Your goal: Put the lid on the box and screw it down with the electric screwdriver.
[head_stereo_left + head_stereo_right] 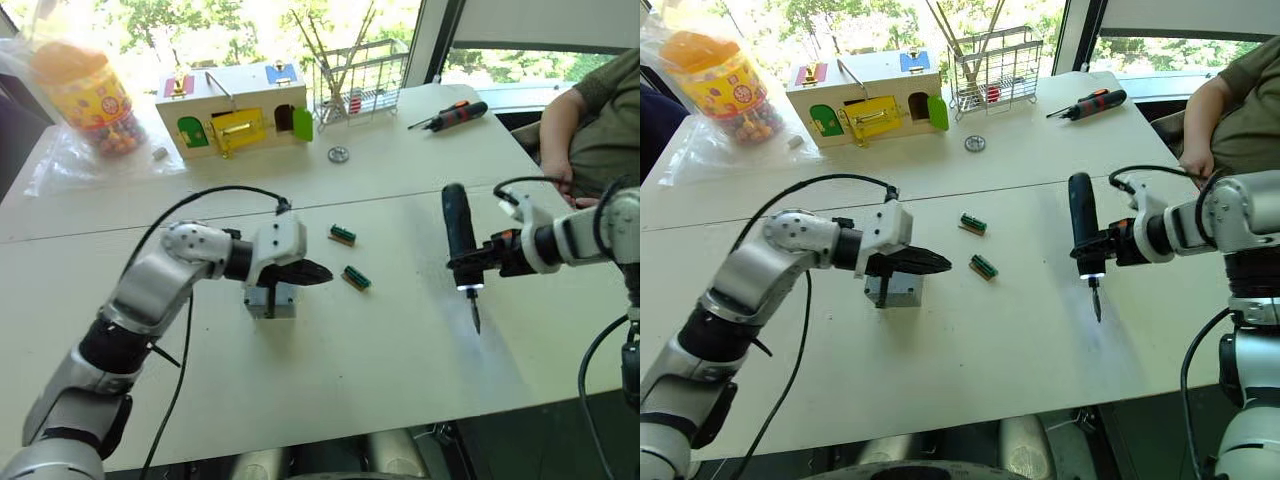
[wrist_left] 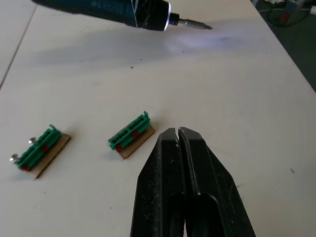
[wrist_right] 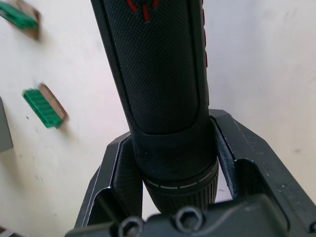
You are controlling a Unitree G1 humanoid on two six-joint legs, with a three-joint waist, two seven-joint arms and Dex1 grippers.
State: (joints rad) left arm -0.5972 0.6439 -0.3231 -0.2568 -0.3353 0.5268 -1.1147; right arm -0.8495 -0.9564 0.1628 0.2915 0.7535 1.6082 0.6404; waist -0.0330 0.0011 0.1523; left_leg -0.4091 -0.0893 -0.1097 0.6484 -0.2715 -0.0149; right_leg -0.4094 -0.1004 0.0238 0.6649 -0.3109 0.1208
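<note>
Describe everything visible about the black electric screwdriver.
The thick black cylindrical electric screwdriver has a textured body with red markings near its upper part, a glowing white light ring at its lower end and a short metal bit below it. It is held upright, bit pointing down, above the white table, right of the two green connector blocks. The right pincer clamps its lower body; nothing else touches it.

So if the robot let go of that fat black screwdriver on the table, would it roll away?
Probably a little. The electric screwdriver has a round, smooth-sided body, so laid down on the flat table it could roll sideways. It looks thick and solid, so likely heavy for its size and stiff. Right now the right gripper clamps it near the lit tip, bit pointing down.
</note>
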